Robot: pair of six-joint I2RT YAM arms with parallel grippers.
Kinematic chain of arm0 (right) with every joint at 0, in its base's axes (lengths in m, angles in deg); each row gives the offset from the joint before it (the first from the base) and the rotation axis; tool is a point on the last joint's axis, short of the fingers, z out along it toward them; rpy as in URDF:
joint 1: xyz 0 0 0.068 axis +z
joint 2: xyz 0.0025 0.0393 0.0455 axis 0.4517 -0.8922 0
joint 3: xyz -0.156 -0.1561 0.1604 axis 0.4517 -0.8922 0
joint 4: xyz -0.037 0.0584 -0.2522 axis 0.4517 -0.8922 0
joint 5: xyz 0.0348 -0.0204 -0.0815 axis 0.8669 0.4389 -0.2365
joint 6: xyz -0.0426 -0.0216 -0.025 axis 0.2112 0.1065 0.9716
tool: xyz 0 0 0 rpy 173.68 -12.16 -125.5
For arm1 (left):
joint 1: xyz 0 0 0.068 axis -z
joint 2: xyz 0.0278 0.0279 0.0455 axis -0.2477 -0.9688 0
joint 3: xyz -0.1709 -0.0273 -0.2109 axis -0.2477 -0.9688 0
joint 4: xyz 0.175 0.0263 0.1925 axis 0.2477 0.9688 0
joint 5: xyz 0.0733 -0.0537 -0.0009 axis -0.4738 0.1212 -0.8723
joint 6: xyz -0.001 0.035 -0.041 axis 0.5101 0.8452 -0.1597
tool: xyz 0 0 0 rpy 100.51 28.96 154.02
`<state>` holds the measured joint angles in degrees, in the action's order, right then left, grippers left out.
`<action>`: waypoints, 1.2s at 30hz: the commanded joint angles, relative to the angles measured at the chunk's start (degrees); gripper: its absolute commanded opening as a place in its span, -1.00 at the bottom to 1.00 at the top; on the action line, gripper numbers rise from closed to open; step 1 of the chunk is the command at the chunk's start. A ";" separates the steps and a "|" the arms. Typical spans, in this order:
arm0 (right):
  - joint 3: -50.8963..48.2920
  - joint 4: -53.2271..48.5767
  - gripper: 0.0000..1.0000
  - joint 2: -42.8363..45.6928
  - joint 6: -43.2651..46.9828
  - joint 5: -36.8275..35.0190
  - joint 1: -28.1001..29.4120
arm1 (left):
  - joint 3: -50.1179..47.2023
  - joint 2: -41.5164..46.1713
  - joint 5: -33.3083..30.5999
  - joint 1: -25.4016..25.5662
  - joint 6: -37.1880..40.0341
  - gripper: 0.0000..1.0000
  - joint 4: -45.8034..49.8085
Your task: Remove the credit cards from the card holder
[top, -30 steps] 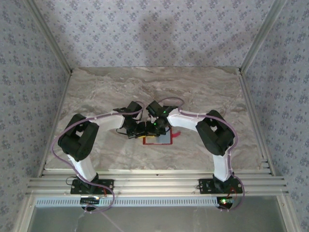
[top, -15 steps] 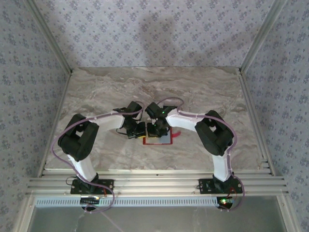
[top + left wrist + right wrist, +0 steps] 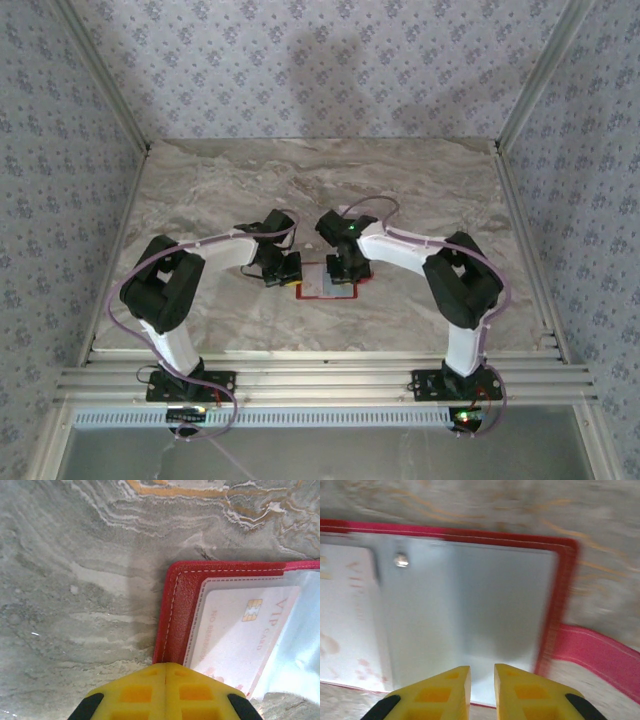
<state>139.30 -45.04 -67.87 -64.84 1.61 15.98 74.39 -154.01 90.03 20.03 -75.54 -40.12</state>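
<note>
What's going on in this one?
Two robot arms are working on an open red card holder lying flat on the marble table. The left gripper, shut, sits at the holder's left edge, seemingly pinning it. The right gripper, jaws slightly apart and holding nothing, hovers over the grey pocket on the other half. A pale card is tucked inside; another looks already removed.

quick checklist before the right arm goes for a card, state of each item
1. card holder open flat on the table: ok
2. left gripper shut at the holder's red corner: ok
3. left gripper pinning the holder down: cannot tell
4. credit card visible in the clear sleeve: ok
5. right gripper lined up on a card: not ok, over the grey pocket
6. right jaws wide enough: not ok, narrow gap
</note>
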 commanded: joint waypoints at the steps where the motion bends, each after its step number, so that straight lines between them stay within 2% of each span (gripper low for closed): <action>1: -2.05 -5.61 -0.56 3.13 0.88 -4.61 -1.72 | 0.22 -1.22 -1.80 -0.42 1.23 -0.87 5.49; 7: -2.12 -7.25 -0.51 6.55 0.96 -5.56 -2.96 | 0.84 -1.32 -1.65 -0.38 1.57 -0.87 6.07; 11: -1.57 -3.55 -0.50 8.89 1.35 0.41 -2.93 | 1.09 -1.23 -1.58 -0.38 1.61 -0.87 6.34; 15: -2.63 5.42 -0.50 9.92 0.84 10.94 -2.19 | 1.45 -1.25 -1.53 -0.28 1.72 -0.87 6.73; 27: -1.79 8.73 -0.52 5.11 0.38 15.05 -0.34 | 3.11 -1.18 -1.88 0.18 1.89 -0.86 7.86; 36: 3.41 11.36 -0.71 -3.36 -1.14 16.14 3.03 | 0.75 -1.40 -0.84 0.08 1.31 -0.89 5.38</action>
<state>140.15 -35.16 -69.14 -64.54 16.34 18.42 76.25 -154.42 89.29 20.05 -74.56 -35.01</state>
